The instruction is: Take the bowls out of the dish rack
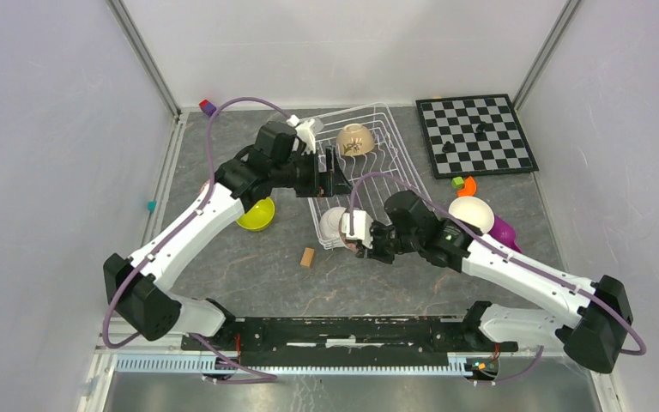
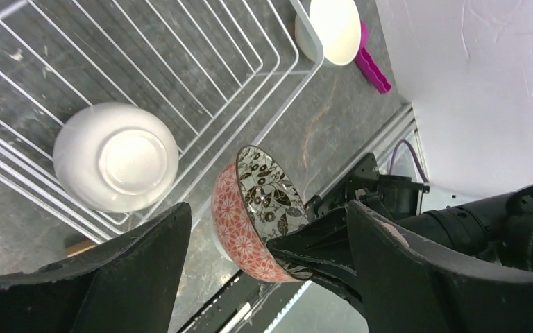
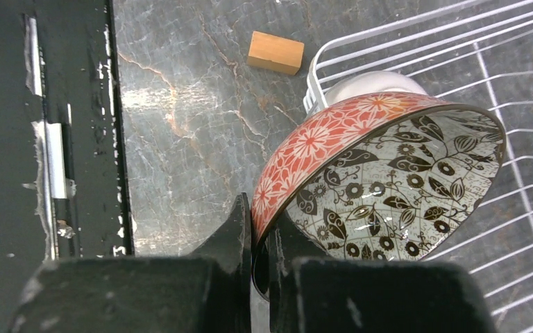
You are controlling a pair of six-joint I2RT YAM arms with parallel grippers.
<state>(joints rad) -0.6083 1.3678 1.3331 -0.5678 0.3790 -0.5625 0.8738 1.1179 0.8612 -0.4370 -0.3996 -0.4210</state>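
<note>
The white wire dish rack (image 1: 392,153) stands mid-table. In it are a beige bowl (image 1: 355,138) at the far end and an upturned white bowl (image 1: 335,223) (image 2: 116,157) at the near end. My right gripper (image 1: 364,244) (image 3: 281,239) is shut on the rim of the pink-red bowl (image 3: 382,173) (image 2: 250,215) and holds it tilted just off the rack's near corner. My left gripper (image 1: 336,176) (image 2: 265,208) is open and empty above the rack. A lime-green bowl (image 1: 256,214) and a second white bowl (image 1: 471,213) sit on the table. No blue-and-white bowl shows.
A chessboard (image 1: 476,133) lies at the back right. A purple object (image 1: 504,230) lies beside the white bowl, with small orange and green pieces (image 1: 462,184) nearby. A wooden block (image 1: 308,257) lies left of the rack's near corner. A red-purple block (image 1: 208,107) sits at the back left.
</note>
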